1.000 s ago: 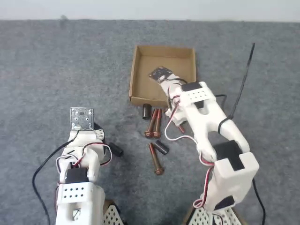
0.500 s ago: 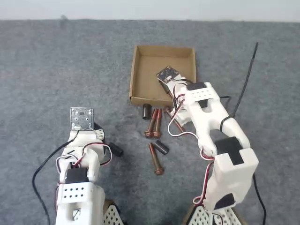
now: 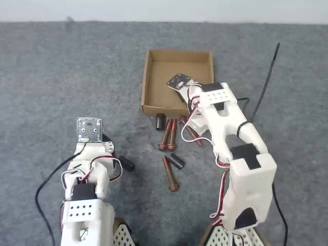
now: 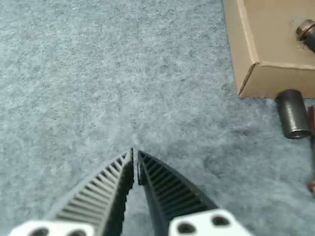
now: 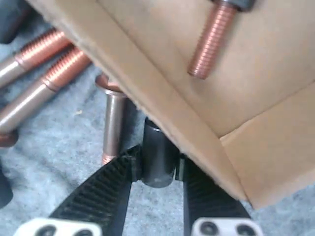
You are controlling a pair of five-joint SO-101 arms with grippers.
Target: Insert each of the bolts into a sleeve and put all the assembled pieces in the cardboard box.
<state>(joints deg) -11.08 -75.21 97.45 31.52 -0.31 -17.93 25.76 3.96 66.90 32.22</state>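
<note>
Swinging slightly along the cardboard box (image 5: 162, 110), the right gripper (image 5: 156, 162) is pinching a black sleeve (image 5: 157, 142) just outside its wall, probably for the bolt (image 5: 114, 123) alongside; the left gripper (image 4: 135, 156) is resting nearly closed, empty.

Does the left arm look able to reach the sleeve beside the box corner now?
Probably yes. Only bare carpet lies between the left gripper and the sleeve, which lies just outside the box. The gripper is shut, so it must open first.
</note>
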